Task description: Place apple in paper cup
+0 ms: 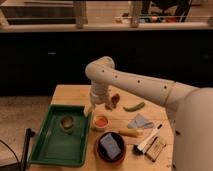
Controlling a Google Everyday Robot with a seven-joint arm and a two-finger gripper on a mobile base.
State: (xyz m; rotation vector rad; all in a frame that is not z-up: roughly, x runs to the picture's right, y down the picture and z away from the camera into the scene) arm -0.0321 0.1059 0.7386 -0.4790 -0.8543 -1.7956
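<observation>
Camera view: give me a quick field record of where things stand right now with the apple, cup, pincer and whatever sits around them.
apple: orange-red apple sits in the mouth of the paper cup
paper cup: white paper cup upright on the table, just right of the green tray
pincer: pincer above the cup, apart from the apple
tray: green tray at the table's left, holding a small tan round item
bowl: brown bowl with a blue sponge, in front of the cup
other: green pepper, blue cloth

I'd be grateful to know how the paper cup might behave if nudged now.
With the apple filling it, the paper cup probably resists tipping but may slide on the smooth table. Its thin wall likely dents. The gripper hovers just above.
</observation>
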